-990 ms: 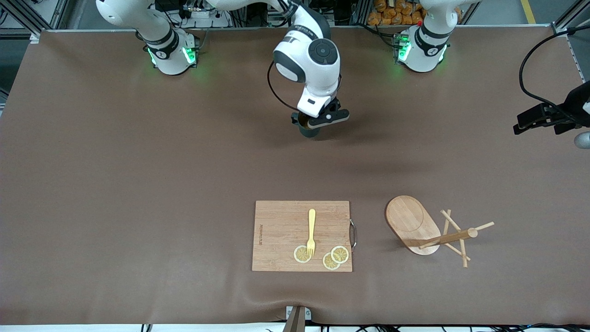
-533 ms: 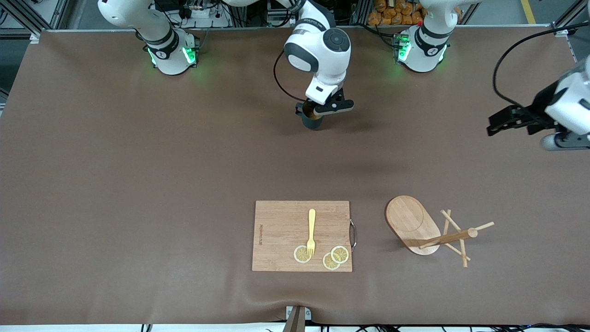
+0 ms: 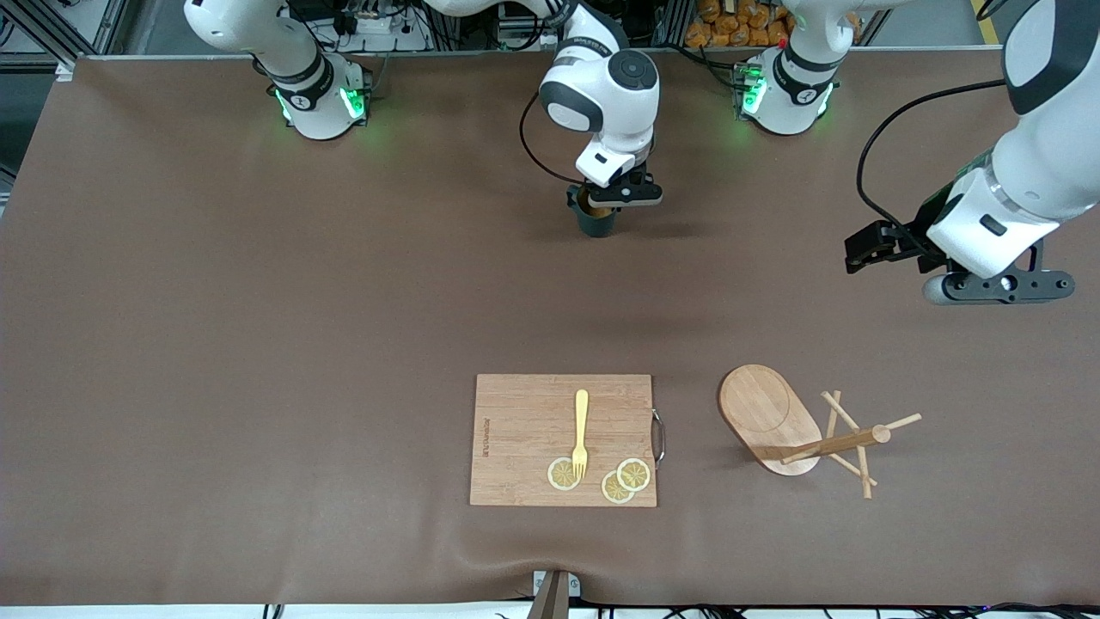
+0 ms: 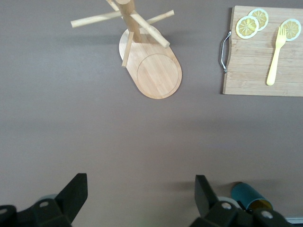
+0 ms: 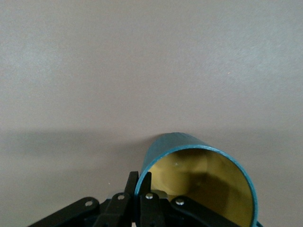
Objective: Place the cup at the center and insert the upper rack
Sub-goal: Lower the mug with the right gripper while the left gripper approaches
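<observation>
Front view: the right gripper (image 3: 615, 203) is clamped on the rim of the small dark teal mug (image 3: 596, 217), which hangs under its jaws over bare table between the two bases. The left gripper (image 3: 894, 249) hovers over open table at the left arm's end, with the light wooden mug tree with oval bamboo base (image 3: 784, 425) nearer the camera than the spot below it.

Left wrist view: its jaws stand wide apart and empty, the mug tree (image 4: 147, 61) well ahead of them, untouched.

Right wrist view: one finger (image 5: 144, 189) sits inside the mug's (image 5: 199, 182) yellowish wall, the other outside. I judge placing unfinished and the rack step not begun
</observation>
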